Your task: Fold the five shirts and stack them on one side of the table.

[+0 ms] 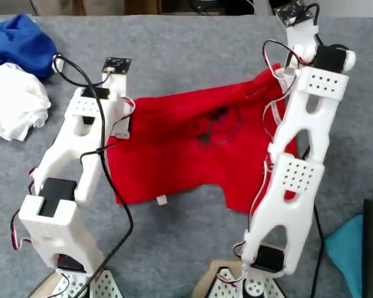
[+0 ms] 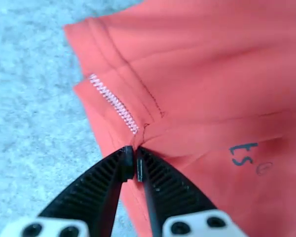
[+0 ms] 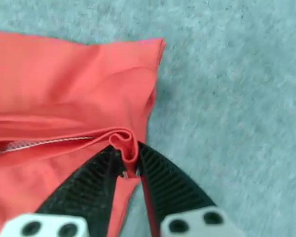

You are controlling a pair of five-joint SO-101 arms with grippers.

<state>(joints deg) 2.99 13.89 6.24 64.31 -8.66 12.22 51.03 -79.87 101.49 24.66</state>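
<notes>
red shirt (image 1: 174,155) spread on the grey surface (image 1: 174,248); left claw (image 2: 133,165) clamped on its left edge, right claw (image 3: 129,160) clamped on its far right fold.

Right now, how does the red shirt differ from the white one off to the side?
The red shirt lies spread out mid-table; the white shirt sits bunched in a heap near the edge. Both arms' jaws are shut on the red shirt; no arm holds the white shirt. The red shirt bears a dark print; the white shirt looks plain. Neither is folded yet.
</notes>
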